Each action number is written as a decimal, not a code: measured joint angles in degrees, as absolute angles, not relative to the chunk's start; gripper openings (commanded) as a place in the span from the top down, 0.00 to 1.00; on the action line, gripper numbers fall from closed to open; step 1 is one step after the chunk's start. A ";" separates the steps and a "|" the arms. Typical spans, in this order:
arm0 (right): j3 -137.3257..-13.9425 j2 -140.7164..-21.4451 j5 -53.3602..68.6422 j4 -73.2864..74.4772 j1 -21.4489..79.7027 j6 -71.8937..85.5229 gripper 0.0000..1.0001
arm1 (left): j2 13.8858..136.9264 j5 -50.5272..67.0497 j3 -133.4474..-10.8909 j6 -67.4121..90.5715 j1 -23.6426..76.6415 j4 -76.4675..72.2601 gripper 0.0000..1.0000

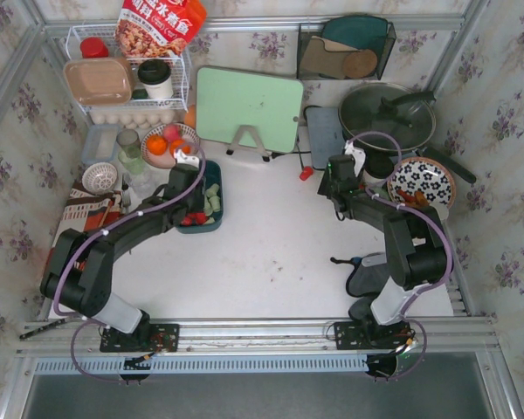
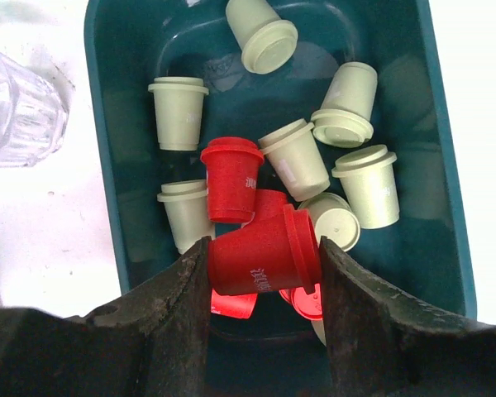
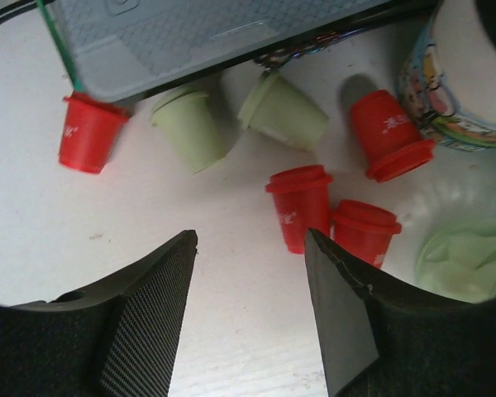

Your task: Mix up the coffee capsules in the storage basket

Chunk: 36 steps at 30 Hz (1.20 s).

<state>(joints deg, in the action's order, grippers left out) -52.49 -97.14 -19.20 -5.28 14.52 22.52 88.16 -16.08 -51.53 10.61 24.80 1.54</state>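
Coffee capsules (image 2: 178, 112) are piled in the storage basket (image 2: 114, 169), a red capsule (image 2: 252, 263) being clamped by the left gripper (image 2: 264, 250), while the right gripper (image 3: 250, 241) is held with jaws apart.

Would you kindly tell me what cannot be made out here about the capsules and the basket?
Left wrist: the lower red capsules lie under the held red capsule and the left gripper, so their count is hidden.
Top external: the left arm covers much of the storage basket.
Right wrist: the print on the loose red capsules is too small to read; the patterned container is cut off by the right edge.
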 measured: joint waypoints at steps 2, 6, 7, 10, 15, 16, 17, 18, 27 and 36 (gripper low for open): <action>-53.30 -97.82 -20.12 -4.84 13.98 22.96 0.39 | 88.49 -15.70 -51.88 11.29 24.62 2.33 0.48; -54.68 -98.94 -21.58 -3.90 13.43 23.77 0.40 | 88.38 -15.51 -51.90 12.58 24.36 2.83 0.37; -55.16 -99.37 -21.82 -3.57 13.43 23.94 0.41 | 88.23 -15.51 -51.88 12.75 24.27 2.85 0.33; -57.14 -101.10 -22.31 -1.98 13.08 25.02 0.46 | 87.05 -15.53 -51.29 13.45 23.94 2.85 0.08; -60.07 -103.79 -22.57 1.19 12.08 26.55 0.47 | 84.20 -15.62 -50.13 14.22 23.62 2.79 0.01; -60.47 -104.20 -22.55 1.78 11.86 26.70 0.48 | 83.68 -15.64 -49.78 14.22 23.55 2.79 0.01; -60.80 -104.62 -22.55 2.33 11.66 26.92 0.49 | 83.15 -15.70 -49.39 14.24 23.51 2.79 0.01; -61.10 -105.03 -22.46 2.74 11.51 27.20 0.49 | 82.72 -15.79 -49.06 14.31 23.49 2.79 0.01; -62.70 -108.12 -20.86 5.04 10.85 28.60 0.53 | 78.65 -16.43 -47.51 14.63 23.35 2.35 0.01; -61.71 -108.05 -19.38 4.10 10.79 28.73 0.63 | 77.49 -16.36 -46.98 14.61 23.35 2.24 0.01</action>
<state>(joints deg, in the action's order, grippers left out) -61.71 -108.05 -19.38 4.10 10.79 28.73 77.49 -16.36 -46.98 14.61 23.35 2.24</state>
